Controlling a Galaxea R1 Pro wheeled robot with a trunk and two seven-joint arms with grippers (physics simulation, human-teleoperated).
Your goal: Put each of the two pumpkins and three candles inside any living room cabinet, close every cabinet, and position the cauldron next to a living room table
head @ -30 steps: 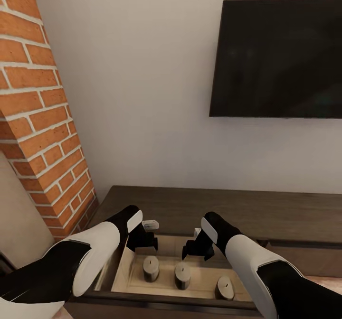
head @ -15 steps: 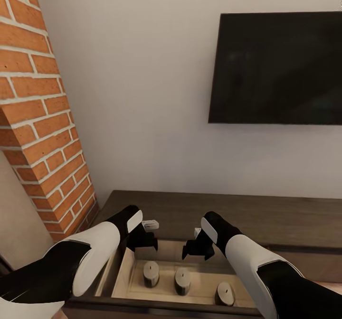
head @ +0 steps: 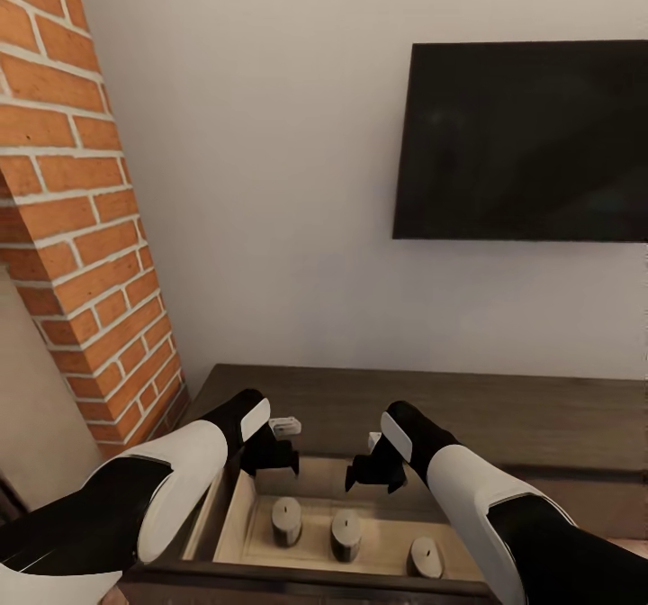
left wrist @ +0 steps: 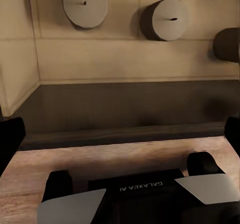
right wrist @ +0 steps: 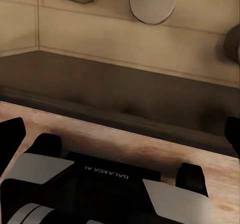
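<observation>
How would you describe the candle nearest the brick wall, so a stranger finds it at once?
Below the wall television stands a low dark cabinet with one drawer open. Three tan candles stand inside in a row; yours is the end one nearest the brick wall.

The light is soft and even with no glare, the white wall (head: 270, 182) is bright, the drawer (head: 261, 533) looks dimmer with small soft shadows by the candles (head: 346, 533), and the wrist pictures are a bit blurry.
</observation>
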